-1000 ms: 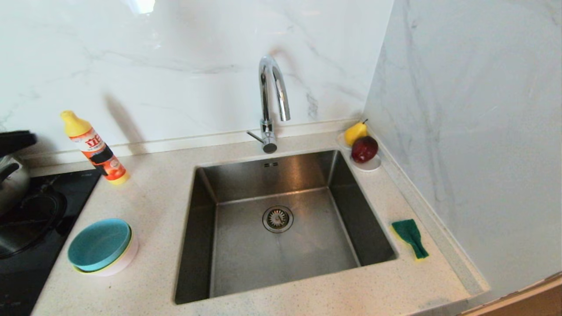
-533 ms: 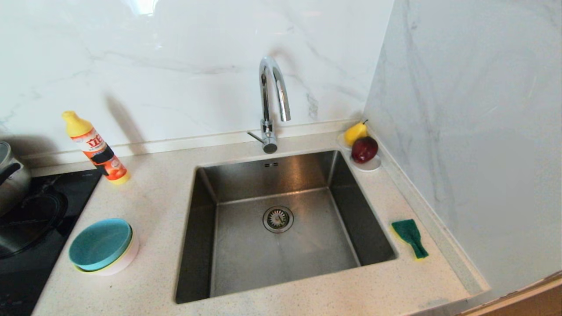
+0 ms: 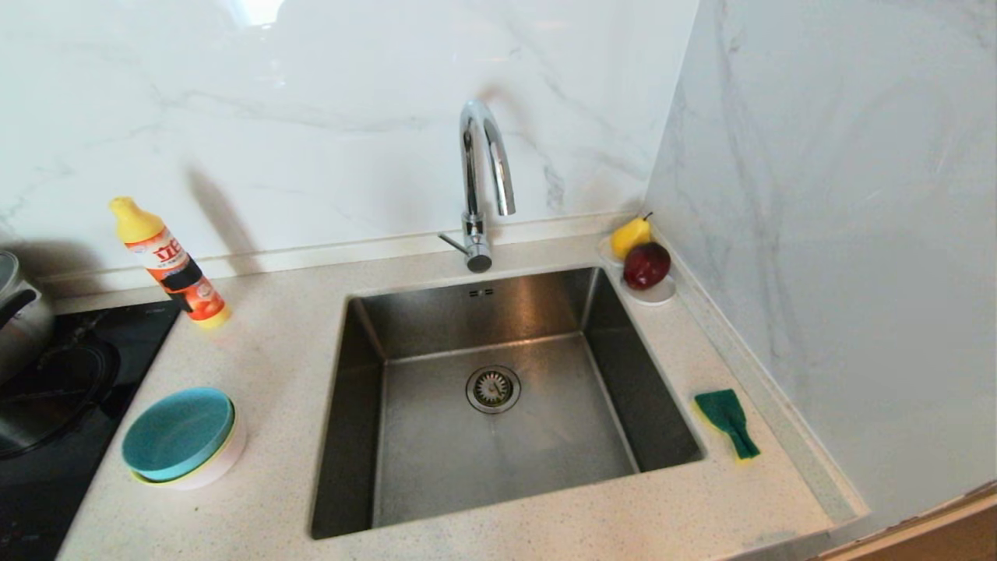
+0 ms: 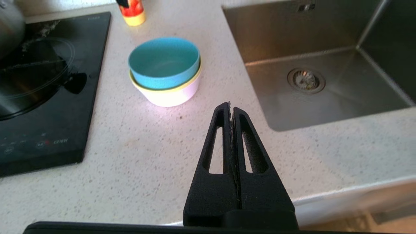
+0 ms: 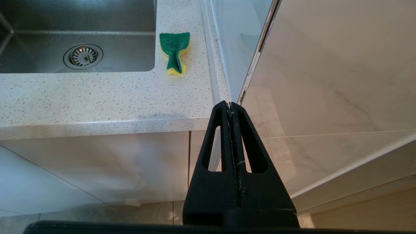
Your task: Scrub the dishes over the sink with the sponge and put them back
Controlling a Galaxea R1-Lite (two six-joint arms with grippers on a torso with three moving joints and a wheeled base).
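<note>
Three nested dishes stand on the counter left of the sink: a teal bowl on top, a yellow one under it, a pale pink one at the bottom. The green-and-yellow sponge lies crumpled on the counter right of the sink. My left gripper is shut and empty above the counter's front, short of the bowls. My right gripper is shut and empty, off the counter's front right corner. Neither gripper shows in the head view.
A black hob with a steel pot sits at the far left. A detergent bottle stands behind the bowls. A white saucer with a pear and an apple sits at the sink's back right. A wall closes the right side.
A dark part of my left arm at the head view's left edge one second ago has gone out of that view. Bowls and sponge have not moved.
</note>
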